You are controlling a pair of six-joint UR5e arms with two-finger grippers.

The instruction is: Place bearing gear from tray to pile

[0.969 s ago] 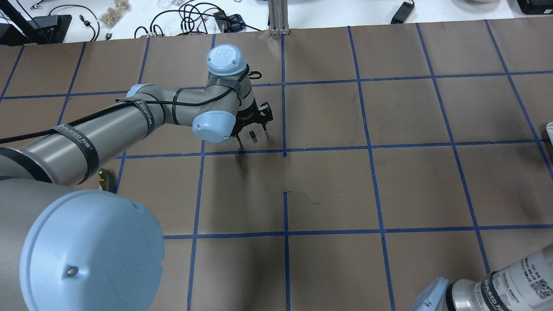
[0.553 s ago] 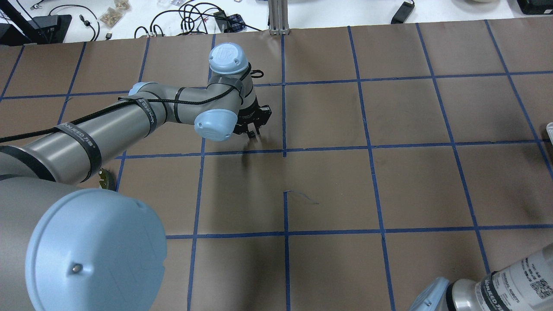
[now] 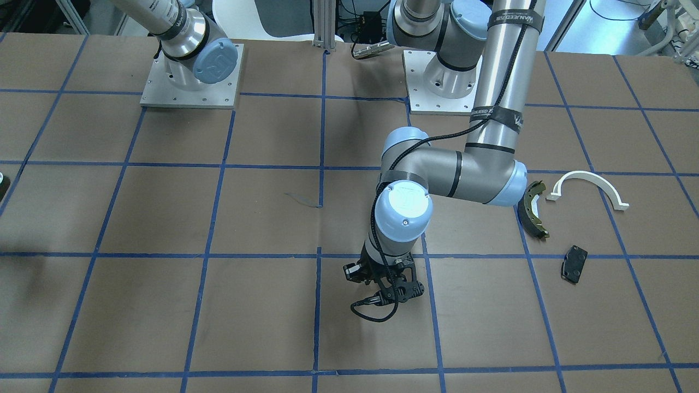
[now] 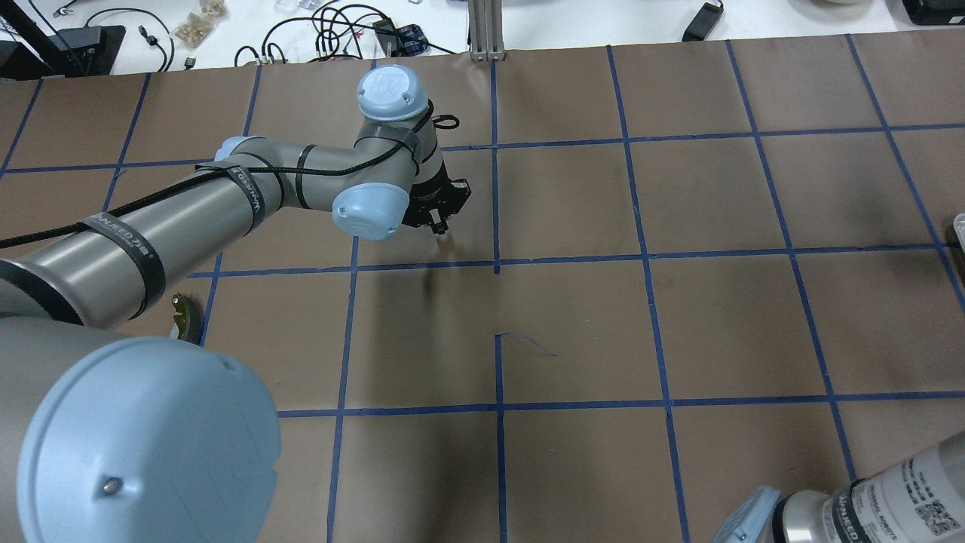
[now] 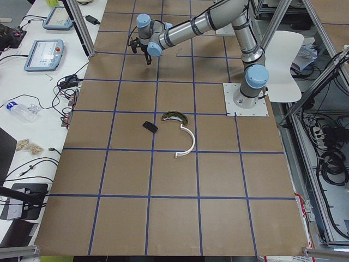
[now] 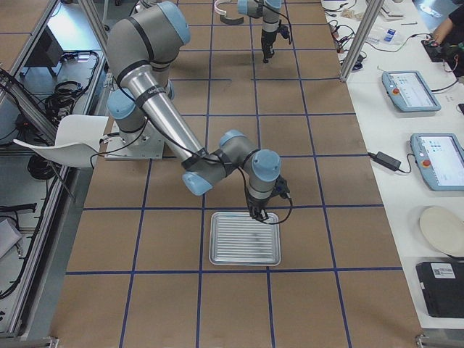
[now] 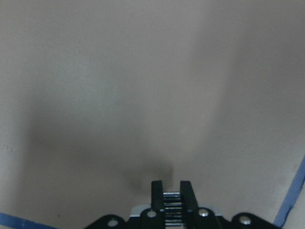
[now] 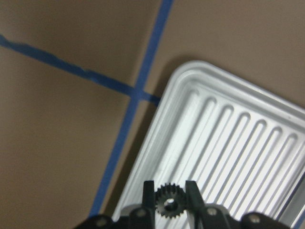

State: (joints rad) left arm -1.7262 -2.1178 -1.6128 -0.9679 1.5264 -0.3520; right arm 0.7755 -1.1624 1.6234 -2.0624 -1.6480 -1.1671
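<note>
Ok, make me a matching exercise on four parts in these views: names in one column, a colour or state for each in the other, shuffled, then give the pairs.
Column one:
1. bearing gear
2. tray
3. brake shoe
4. black plate

Column two:
A. silver, with a ribbed floor
B. curved, olive and black
C. clamped between the jaws of the right gripper
D. lies flat, touching no other part

Pairs: 1-C, 2-A, 3-B, 4-D
</note>
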